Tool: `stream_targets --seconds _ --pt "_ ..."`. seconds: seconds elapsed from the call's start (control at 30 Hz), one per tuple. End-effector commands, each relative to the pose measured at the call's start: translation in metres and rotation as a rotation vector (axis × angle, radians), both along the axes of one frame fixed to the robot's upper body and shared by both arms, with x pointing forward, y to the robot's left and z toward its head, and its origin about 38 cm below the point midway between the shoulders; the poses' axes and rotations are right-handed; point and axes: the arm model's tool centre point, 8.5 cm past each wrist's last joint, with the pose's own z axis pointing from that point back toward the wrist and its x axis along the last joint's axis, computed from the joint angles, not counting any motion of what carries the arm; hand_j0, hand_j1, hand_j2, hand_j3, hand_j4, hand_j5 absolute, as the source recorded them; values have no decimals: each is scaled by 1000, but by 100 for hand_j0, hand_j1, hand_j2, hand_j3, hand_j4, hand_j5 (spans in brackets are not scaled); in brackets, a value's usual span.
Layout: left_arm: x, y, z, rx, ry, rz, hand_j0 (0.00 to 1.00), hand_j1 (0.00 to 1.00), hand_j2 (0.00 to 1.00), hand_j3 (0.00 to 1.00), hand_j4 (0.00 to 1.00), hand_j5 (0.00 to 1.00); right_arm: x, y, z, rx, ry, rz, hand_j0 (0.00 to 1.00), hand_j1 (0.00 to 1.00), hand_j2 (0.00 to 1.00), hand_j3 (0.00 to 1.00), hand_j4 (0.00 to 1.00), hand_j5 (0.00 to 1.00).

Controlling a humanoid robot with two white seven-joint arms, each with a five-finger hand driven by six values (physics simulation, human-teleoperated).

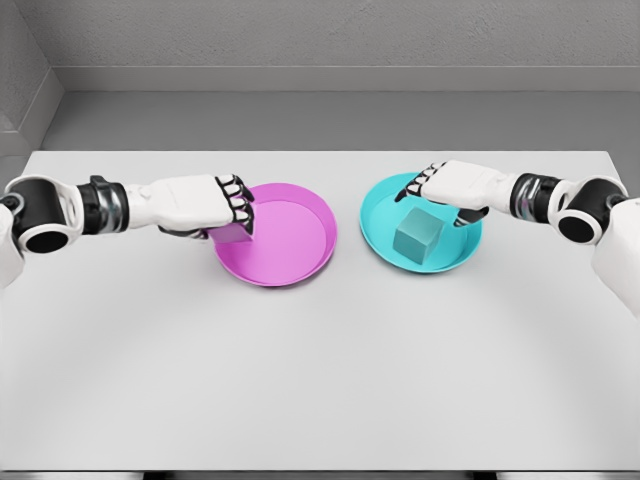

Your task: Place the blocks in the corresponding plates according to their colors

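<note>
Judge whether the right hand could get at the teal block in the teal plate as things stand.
Probably yes. The right hand hovers over the far rim of the teal plate, just behind the teal block. The block's top and sides are uncovered, and nothing stands between hand and block.

We saw 2 plates on a pale grey table [320,380]: a magenta plate [290,245] and a cyan plate [385,235], each plain and without pattern. A teal block [418,236], slightly darker and duller than its plate, sat in the cyan plate. A purple block [232,234] showed at the magenta plate's edge. The left hand [200,203] and right hand [462,186] were white with black finger joints, and the wrists carried black bands. The wall [320,35] was speckled grey.
</note>
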Motion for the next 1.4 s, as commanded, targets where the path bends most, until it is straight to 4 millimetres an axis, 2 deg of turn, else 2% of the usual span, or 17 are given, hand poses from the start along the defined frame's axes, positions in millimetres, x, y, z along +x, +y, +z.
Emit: stream_targets --seconds 0.0,0.07,0.1,0.27,0.43,0.5,0.53,0.57,0.6,0.73,0.9,1.0,1.1,1.17,1.2,1.33,1.37 --pt "4 -5 -5 -16 15 8 57 57 57 57 57 57 1 -1 0 9 3 -9 100 100 100 100 100 100" --pt "7 -8 -8 -16 22 15 57 57 57 57 57 57 3 -6 7 33 -14 -24 100 100 100 100 100 100" --pt "10 -12 -8 -9 28 14 57 57 57 57 57 57 3 -15 13 49 -29 -44 100 100 100 100 100 100" --pt "18 -33 -7 -25 33 -1 57 57 57 57 57 57 5 -74 58 94 -129 -163 100 100 100 100 100 100" --pt "19 -52 -3 -42 27 -30 57 57 57 57 57 57 -18 -128 76 170 -207 -285 100 100 100 100 100 100" --pt "18 -55 -4 -39 32 -35 58 58 58 58 58 58 -35 -143 83 234 -281 -319 100 100 100 100 100 100" --pt "18 -55 -4 -39 32 -35 60 60 60 60 60 60 -42 -148 79 250 -286 -335 100 100 100 100 100 100" --pt "18 -56 -4 -45 34 -36 87 87 87 87 87 87 -47 -154 80 262 -297 -352 100 100 100 100 100 100" --pt "18 -56 -3 -53 36 -34 100 100 100 100 100 100 -50 -159 82 271 -313 -363 100 100 100 100 100 100" --pt "19 -53 -2 -56 33 -27 100 100 100 100 100 100 -66 -160 76 311 -338 -365 99 99 99 99 99 99" --pt "25 -44 3 -52 24 -4 100 100 100 100 100 100 -89 -143 53 313 -303 -327 99 99 99 99 99 99" --pt "28 -41 6 -55 18 7 100 100 100 100 100 100 -107 -140 50 311 -306 -314 99 99 99 99 99 99" --pt "32 -36 15 -68 3 23 100 100 100 100 100 100 -112 -141 44 309 -293 -319 99 99 99 99 99 99" --pt "32 -14 23 -116 31 63 100 100 100 100 100 100 -114 -143 42 309 -287 -325 99 99 99 99 99 99" --pt "31 5 27 -142 48 98 100 100 100 100 100 100 -115 -141 38 318 -281 -327 99 99 99 99 99 99" --pt "29 40 35 -147 59 161 100 100 100 100 100 100 -133 -141 11 384 -193 -344 99 99 99 99 99 99" --pt "27 54 38 -141 55 183 100 100 100 100 100 100 -134 -141 10 396 -186 -348 99 99 99 99 99 99"
